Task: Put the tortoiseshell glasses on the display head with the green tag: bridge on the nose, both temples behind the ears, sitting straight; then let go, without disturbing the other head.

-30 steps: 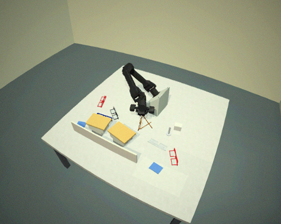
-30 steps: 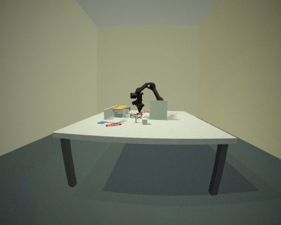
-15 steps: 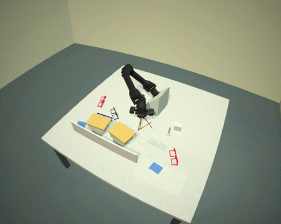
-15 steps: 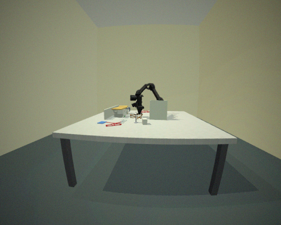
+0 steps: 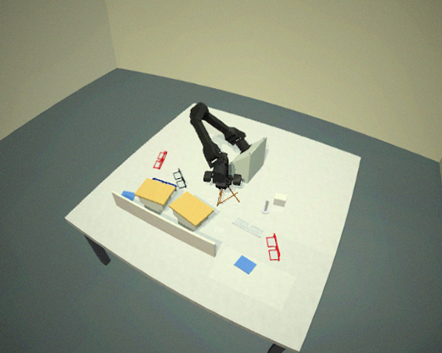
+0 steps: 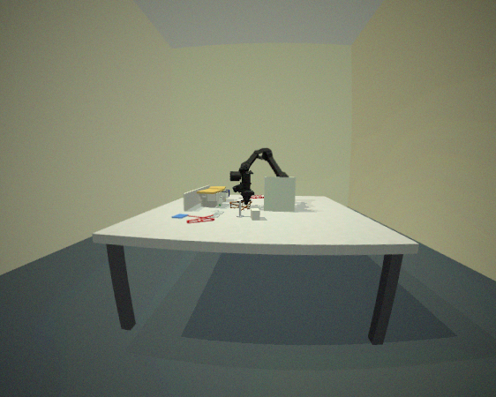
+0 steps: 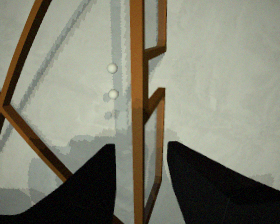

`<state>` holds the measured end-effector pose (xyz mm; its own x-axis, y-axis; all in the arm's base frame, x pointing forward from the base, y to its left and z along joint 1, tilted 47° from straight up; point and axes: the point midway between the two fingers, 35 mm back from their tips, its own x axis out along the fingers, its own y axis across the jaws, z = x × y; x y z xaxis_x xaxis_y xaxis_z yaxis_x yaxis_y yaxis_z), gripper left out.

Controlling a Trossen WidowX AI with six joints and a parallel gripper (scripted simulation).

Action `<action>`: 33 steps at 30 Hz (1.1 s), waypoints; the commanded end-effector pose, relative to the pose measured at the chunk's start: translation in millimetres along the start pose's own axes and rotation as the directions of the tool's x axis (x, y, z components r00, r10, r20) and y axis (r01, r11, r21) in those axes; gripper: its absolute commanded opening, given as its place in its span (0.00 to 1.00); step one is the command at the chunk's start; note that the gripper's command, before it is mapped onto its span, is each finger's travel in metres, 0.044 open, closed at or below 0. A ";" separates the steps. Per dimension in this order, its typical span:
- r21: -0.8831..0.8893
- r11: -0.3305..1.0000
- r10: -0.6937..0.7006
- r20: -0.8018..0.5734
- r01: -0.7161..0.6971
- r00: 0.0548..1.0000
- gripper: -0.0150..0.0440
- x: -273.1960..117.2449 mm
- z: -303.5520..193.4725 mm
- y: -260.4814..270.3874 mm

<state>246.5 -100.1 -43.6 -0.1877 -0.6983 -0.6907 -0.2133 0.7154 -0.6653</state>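
Note:
The tortoiseshell glasses (image 5: 219,199) (image 7: 137,100) stand on the table, brown, temples folded out to one side and crossing. My gripper (image 5: 224,187) (image 6: 246,203) (image 7: 141,151) points down over one end of them. In the wrist view its fingers are partly open, one on each side of the front frame, with gaps showing on both sides. The display head with the green tag (image 5: 191,209) (image 6: 211,200) has a flat yellow top and wears no glasses that I can see; the green tag (image 6: 220,205) is small at its foot. The other head (image 5: 155,192) stands beside it.
Dark blue glasses (image 5: 168,183) are at the other head. A long low wall (image 5: 164,224) runs behind both heads. A pale upright panel (image 5: 253,162) (image 6: 279,194) stands close to the arm. Black glasses (image 5: 179,178), clear glasses (image 5: 248,227), red glasses (image 5: 274,247) and a white block (image 5: 280,199) lie around.

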 end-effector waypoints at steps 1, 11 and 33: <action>-0.010 1.000 -0.005 -0.003 0.005 1.000 0.46 3.5 -0.7 0.9; -0.010 1.000 -0.004 -0.003 0.004 1.000 0.46 3.5 -0.6 6.7; -0.010 1.000 -0.002 -0.001 0.002 1.000 0.25 2.3 -0.5 3.4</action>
<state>244.6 -99.3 -47.6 -0.1887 -0.7002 -0.6885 -0.2232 0.7134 -0.6643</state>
